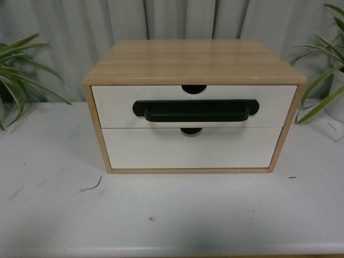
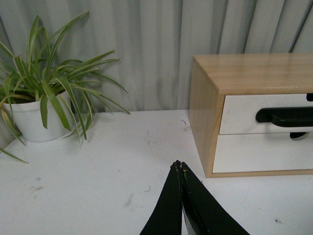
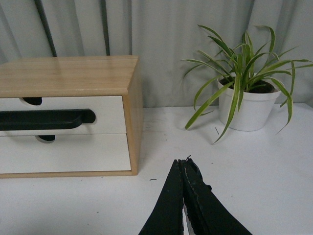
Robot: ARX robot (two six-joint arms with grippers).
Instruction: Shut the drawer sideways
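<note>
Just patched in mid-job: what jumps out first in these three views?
The wooden cabinet sits in the middle of the white table. Its upper drawer, the one with the long black handle, looks flush with the frame or close to it. A potted plant stands on each side, and both the left gripper and right gripper hover off the cabinet's front corners with jaws shut on nothing.

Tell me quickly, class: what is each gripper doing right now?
Left gripper: closed, holding nothing, above the table.
Right gripper: closed, holding nothing, clear of the drawer.
</note>
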